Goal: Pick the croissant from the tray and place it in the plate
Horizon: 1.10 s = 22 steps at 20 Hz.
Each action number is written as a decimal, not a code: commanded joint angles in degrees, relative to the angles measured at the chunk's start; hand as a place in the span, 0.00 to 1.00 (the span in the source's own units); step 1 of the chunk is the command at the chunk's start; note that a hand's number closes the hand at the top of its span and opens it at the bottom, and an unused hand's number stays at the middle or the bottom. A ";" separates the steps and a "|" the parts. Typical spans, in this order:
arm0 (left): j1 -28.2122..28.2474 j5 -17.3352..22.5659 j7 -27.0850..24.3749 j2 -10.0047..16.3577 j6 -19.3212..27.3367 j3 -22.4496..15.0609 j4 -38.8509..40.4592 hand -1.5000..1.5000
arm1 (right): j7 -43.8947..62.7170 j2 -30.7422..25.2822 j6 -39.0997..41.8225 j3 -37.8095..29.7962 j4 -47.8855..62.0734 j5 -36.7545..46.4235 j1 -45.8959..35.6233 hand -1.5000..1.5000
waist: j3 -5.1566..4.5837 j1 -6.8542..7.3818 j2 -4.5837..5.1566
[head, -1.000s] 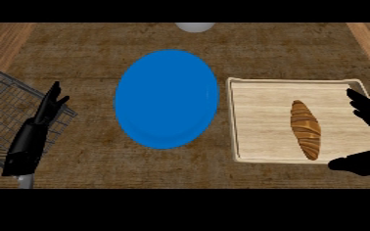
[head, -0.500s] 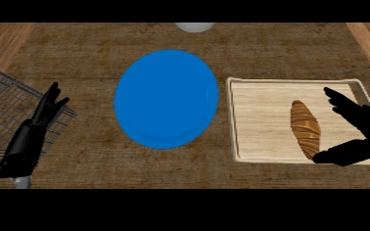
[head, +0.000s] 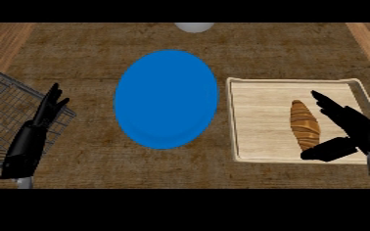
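I'm hovering the right hand (head: 348,129), fingers and thumb apart, at 3 o'clock of the croissant (head: 305,131), which is lying on the tray (head: 254,122) at the plate's (head: 166,98) 3 o'clock. Closing off-centre, I'm risking nudging it sideways.

Croissant (head: 305,131) on tray (head: 260,100), right of plate (head: 166,98); perhaps a basket (head: 22,95) far left

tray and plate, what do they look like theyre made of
The tray looks like pale wood with a matte finish: faint horizontal grain lines and a raised rim. The plate is an even blue with no shine; it could be plastic or ceramic, and the flat colour leaves that open.
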 commanded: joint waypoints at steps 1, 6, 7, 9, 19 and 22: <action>3.36 -1.56 0.98 0.03 0.49 1.14 3.86 0.50 | 0.64 -0.24 2.45 -0.54 0.99 0.05 -2.87 0.00 | -0.56 0.12 0.38; -0.05 -1.63 4.62 -0.24 -0.93 1.20 4.95 0.50 | -4.69 4.84 -1.54 -0.05 2.70 2.76 -1.96 1.00 | -0.54 -0.25 0.43; 0.28 -0.54 1.13 0.33 -1.75 3.32 5.94 0.50 | -9.48 5.62 -2.16 0.80 5.37 5.24 -0.71 1.00 | -0.54 -0.10 0.45; 3.33 -0.43 3.44 0.87 -1.90 3.48 1.27 0.50 | -7.26 3.84 -1.16 -1.39 2.74 3.80 -0.41 1.00 | -0.55 -0.07 0.28; 4.29 -1.93 2.16 -0.56 0.39 3.75 3.15 0.50 | 11.95 3.62 -19.33 9.17 -5.33 30.33 10.16 1.00 | -1.12 -2.41 -0.16; 6.22 -1.50 2.12 0.71 -0.96 3.88 0.67 0.50 | 19.94 3.11 -23.06 10.41 -12.69 37.47 13.28 1.00 | -1.05 -2.47 -0.66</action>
